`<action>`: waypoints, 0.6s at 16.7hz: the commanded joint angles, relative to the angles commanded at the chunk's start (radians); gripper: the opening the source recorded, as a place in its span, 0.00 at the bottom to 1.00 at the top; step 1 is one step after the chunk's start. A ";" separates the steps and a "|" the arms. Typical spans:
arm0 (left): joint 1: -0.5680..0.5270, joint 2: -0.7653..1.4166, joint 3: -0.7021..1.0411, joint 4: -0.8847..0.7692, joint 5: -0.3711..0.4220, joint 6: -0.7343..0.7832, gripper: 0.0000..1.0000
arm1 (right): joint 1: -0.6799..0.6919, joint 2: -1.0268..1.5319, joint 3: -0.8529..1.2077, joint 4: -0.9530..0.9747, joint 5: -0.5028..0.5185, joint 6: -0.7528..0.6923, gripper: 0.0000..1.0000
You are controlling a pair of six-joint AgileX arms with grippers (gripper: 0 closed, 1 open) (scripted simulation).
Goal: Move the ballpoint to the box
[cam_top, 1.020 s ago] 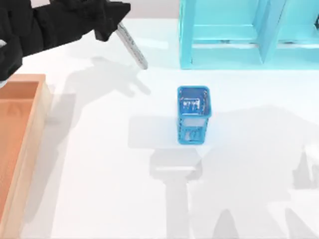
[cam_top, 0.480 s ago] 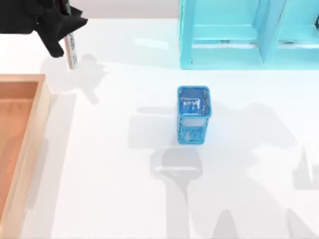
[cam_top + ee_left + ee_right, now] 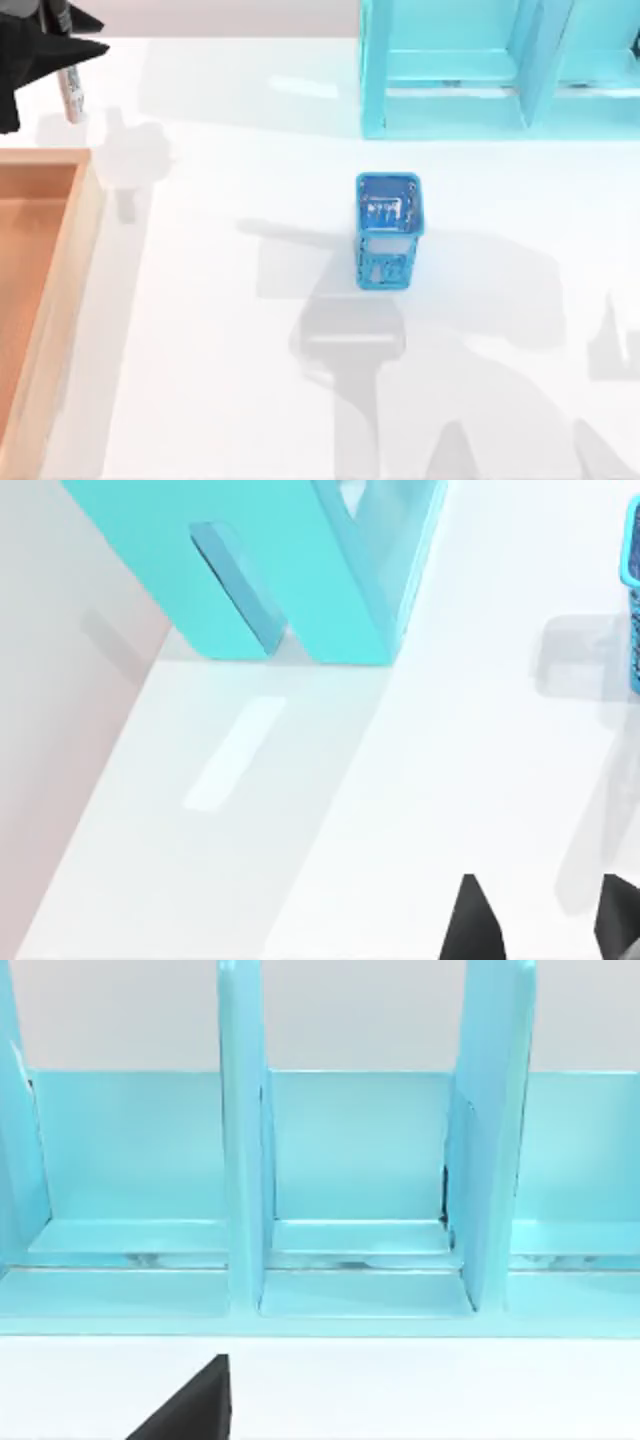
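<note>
- In the top view, my left gripper (image 3: 62,45) — a black two-finger claw — sits in the upper left corner of the frame, its jaws clamped on the ballpoint (image 3: 72,92), a slim pen with a silver-grey barrel.
- The pen hangs roughly upright from the gripper, held clear above the white table (image 3: 220,380), its lower end pointing down.
- The box (image 3: 88,215) — a large shallow wooden tray with a light tan rim and orange-brown inside — fills the lower left of the frame; the pen is just beyond its upper right corner, not yet over the inside.
- A small blue mesh cup (image 3: 388,230) stands near the centre, well apart from the pen; a cyan shelf unit (image 3: 480,70) occupies the upper right.
- My right arm is parked; a dark part of its gripper (image 3: 190,1410) shows at the lower edge of the right wrist view, and I cannot tell how its jaws stand.
- Step in hand, as I judge it: carrying the pen toward the tray. Next, the gripper needs to travel over the tray's inside, lower, and let go.
</note>
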 joint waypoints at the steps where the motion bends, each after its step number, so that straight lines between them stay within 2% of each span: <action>1: 0.025 0.009 0.012 -0.065 0.009 0.056 0.00 | 0.000 0.000 0.000 0.000 0.000 0.000 1.00; 10: 0.418 0.117 0.086 -0.724 0.124 0.528 0.00 | 0.000 0.000 0.000 0.000 0.000 0.000 1.00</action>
